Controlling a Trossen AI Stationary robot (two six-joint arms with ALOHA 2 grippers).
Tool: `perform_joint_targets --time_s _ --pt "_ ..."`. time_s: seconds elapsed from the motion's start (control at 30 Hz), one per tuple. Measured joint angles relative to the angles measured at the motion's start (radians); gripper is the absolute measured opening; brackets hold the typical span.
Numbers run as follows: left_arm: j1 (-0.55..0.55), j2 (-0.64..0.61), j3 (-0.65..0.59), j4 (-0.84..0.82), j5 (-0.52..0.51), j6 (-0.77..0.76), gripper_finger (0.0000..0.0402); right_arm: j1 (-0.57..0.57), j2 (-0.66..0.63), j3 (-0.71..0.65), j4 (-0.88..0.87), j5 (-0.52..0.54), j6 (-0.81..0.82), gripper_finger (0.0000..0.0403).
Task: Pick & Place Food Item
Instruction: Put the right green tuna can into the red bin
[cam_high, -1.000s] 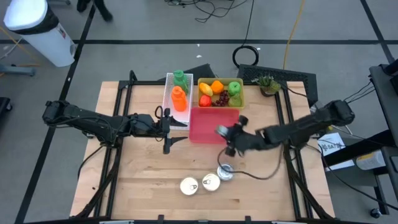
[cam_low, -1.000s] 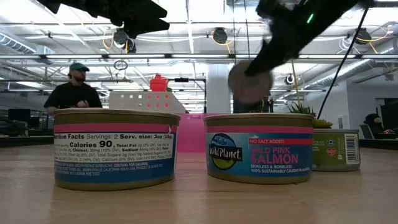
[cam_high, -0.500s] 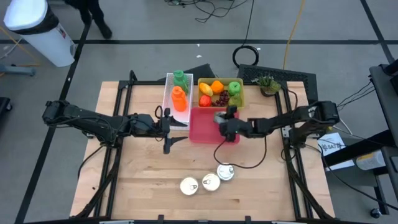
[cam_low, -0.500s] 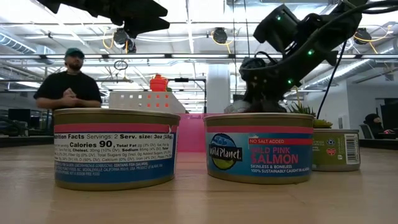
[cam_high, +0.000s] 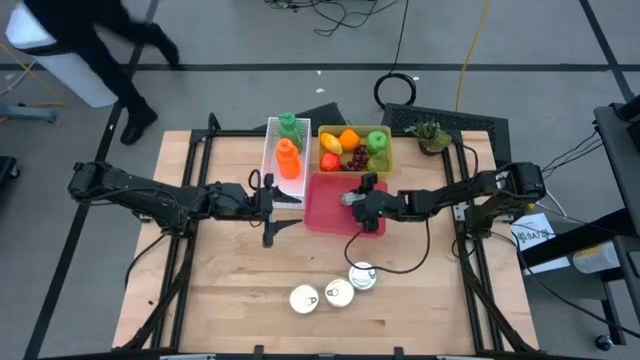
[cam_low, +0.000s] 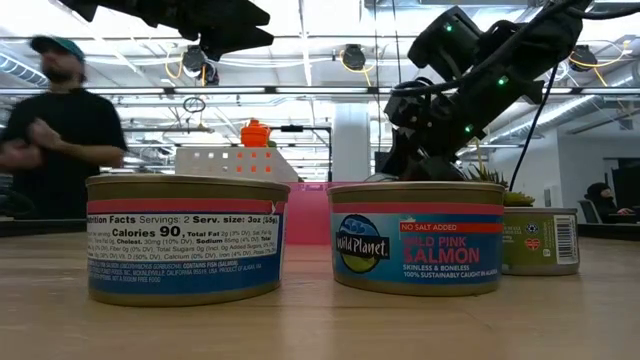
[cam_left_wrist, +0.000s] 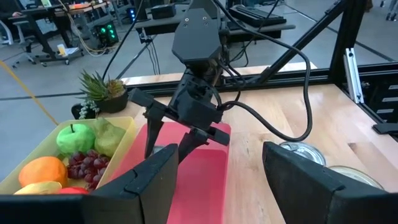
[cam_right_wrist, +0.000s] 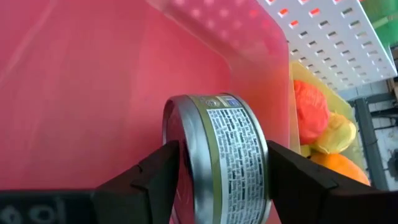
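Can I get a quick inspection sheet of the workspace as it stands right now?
Surface: light wooden table on a black frame.
Job's things: silver can with printed label on edge between the right gripper's fingers, inside the pink plastic bin; three tins wait at the near edge.
Clutter: yellow tray of fruit; white perforated tray with green and orange bottles; small potted plant.
Grippers: right gripper over the pink bin, fingers around the can; left gripper open, empty, beside the bin.
Cables: black cable looping from the right arm.
Surroundings: a person beyond the table.
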Motion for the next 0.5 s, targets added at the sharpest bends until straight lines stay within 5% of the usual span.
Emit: perform_joint_targets --time_s 0.5 --pt "0.000 0.000 0.000 0.000 0.000 0.000 0.0243 0.082 0.000 0.000 -0.005 0.001 0.037 0.0208"
